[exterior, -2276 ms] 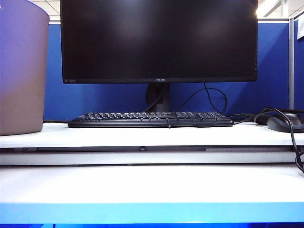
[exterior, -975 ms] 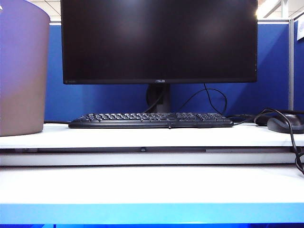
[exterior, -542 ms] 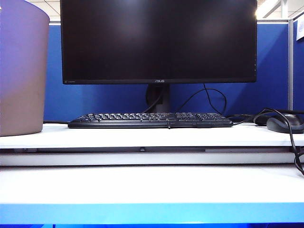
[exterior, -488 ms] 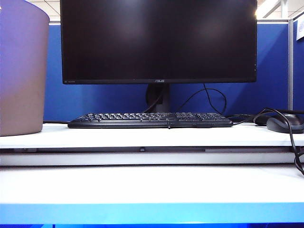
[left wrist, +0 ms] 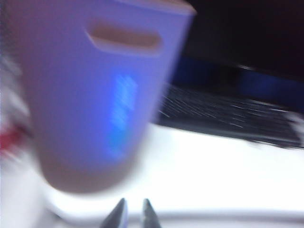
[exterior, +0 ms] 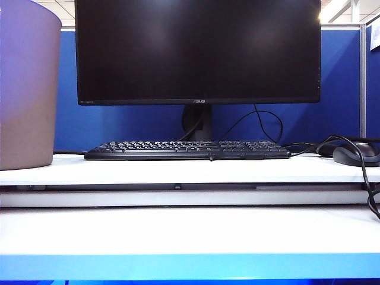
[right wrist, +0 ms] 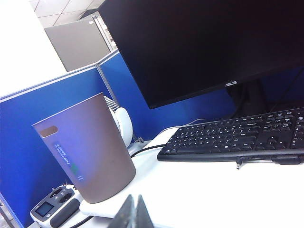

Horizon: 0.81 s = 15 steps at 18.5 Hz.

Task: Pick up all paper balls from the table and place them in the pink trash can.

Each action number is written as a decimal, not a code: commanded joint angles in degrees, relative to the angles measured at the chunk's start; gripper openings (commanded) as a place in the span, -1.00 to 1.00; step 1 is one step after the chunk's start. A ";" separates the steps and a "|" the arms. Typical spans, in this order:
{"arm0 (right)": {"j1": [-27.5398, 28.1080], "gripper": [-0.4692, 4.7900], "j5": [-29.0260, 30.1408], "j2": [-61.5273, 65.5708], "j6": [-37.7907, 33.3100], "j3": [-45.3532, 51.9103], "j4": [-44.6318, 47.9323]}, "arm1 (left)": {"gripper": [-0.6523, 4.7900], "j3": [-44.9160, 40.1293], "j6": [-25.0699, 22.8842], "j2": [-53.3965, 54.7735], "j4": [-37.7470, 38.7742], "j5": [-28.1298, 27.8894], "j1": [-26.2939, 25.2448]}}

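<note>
Pink trash can (exterior: 27,89) beyond both grippers (left wrist: 133,213) (right wrist: 134,211)

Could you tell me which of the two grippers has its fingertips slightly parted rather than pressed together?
The left gripper, facing the pink trash can, shows a narrow gap between its fingertips; the right gripper has its tips closed together.

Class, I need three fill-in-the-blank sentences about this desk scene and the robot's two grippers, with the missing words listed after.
1. The pink trash can stands on the white table, to the ____ of the keyboard in the exterior view.
2. The monitor screen is ____.
3. The right gripper, low in its wrist view, has its fingers ____; the left gripper shows a slight gap.

Missing words: left; dark; shut
</note>
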<state>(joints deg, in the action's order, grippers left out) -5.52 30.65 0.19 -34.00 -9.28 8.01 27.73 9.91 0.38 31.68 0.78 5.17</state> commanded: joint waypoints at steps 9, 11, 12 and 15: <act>0.02 -0.83 0.13 -0.09 0.20 -0.13 0.79 | -0.57 -23.37 -3.56 -0.17 -28.65 -3.56 -0.02; 0.02 -0.83 0.13 -0.09 0.17 -0.13 0.76 | -0.56 -24.74 -4.37 -0.17 -29.59 -4.76 -0.04; 0.02 -0.83 0.13 -0.09 0.20 -0.13 0.79 | -0.56 -25.59 -4.96 -0.20 -30.71 -5.66 -0.07; 0.02 -0.83 0.13 -0.09 0.20 -0.13 0.79 | -0.56 -27.30 -5.53 -0.20 -33.51 -6.19 -0.09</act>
<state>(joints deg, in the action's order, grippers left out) -5.52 30.65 0.19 -33.98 -9.28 8.03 0.40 4.75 0.32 0.21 -5.19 5.15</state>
